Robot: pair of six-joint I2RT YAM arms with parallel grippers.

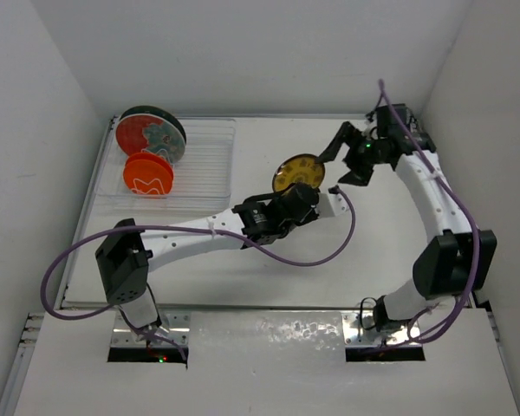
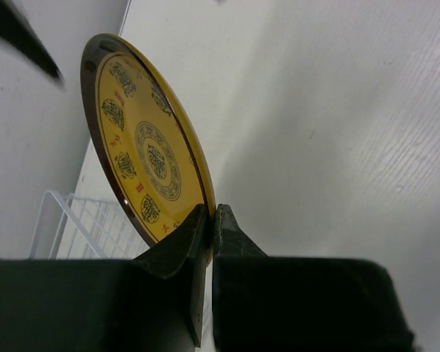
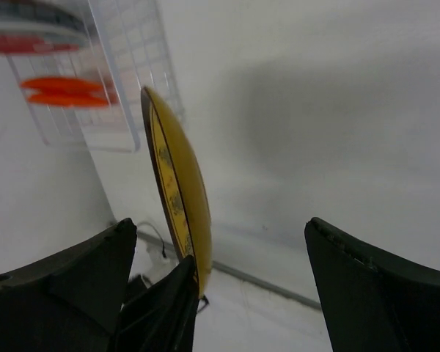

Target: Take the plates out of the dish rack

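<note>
My left gripper point(image 1: 305, 189) is shut on the lower rim of the small yellow-gold patterned plate point(image 1: 297, 172) and holds it on edge above the table's middle; its patterned face shows in the left half of the left wrist view point(image 2: 143, 143). My right gripper point(image 1: 345, 156) is open just right of that plate, which shows edge-on in the right wrist view point(image 3: 177, 198) between its fingers, nearer the left one, not touching. The white wire dish rack point(image 1: 210, 165) lies at the back left. The red and teal plate point(image 1: 149, 134), the dark teal plate point(image 1: 156, 113) behind it and the orange plate point(image 1: 147, 173) stand in it.
White walls close in the table at the back, left and right. A purple cable point(image 1: 316, 258) loops from the left arm over the table's middle. The rack's corner also shows in the left wrist view point(image 2: 77, 227).
</note>
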